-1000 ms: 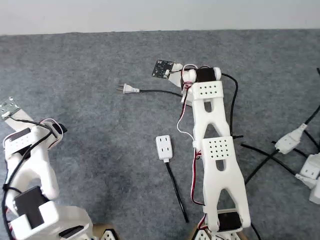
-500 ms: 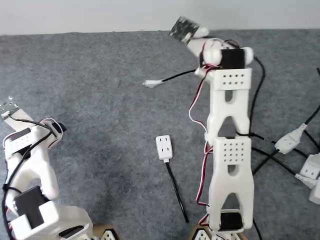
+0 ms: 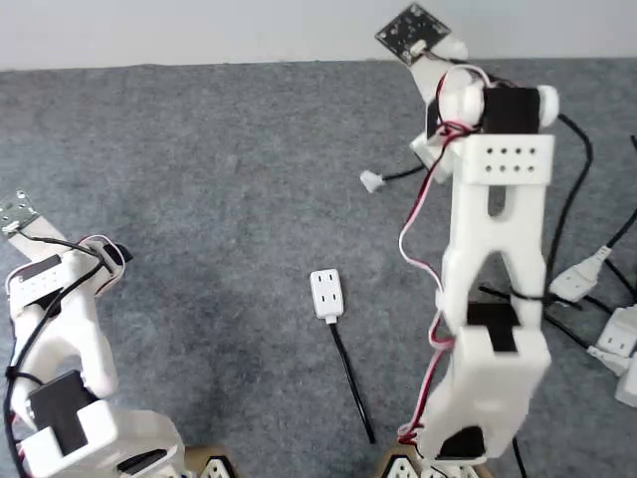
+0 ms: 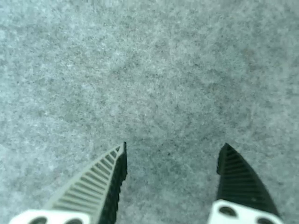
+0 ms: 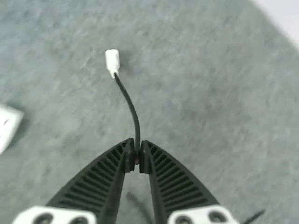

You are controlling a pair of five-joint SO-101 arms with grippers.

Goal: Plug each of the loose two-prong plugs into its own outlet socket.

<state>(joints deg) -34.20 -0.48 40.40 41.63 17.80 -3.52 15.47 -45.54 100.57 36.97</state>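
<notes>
A white two-prong plug (image 3: 371, 181) hangs in the air on a black cord (image 5: 130, 108), seen end-on as the plug (image 5: 112, 61) in the right wrist view. My right gripper (image 5: 135, 157) is shut on that cord a short way behind the plug. In the high view the right arm (image 3: 498, 249) is raised at the back right. A white outlet block (image 3: 326, 294) with a black cable lies on the grey carpet at centre; its corner (image 5: 8, 126) shows in the right wrist view. My left gripper (image 4: 170, 161) is open over bare carpet, at the left arm (image 3: 55, 309).
Several white plugs and adapters with black cords (image 3: 597, 319) lie at the right edge. The outlet's black cable (image 3: 350, 383) runs toward the front. A pale wall (image 3: 199, 30) bounds the carpet at the back.
The right arm has lifted and swung toward the back right, carrying the plug up off the carpet and rightward on its cord. The left arm has not moved.
</notes>
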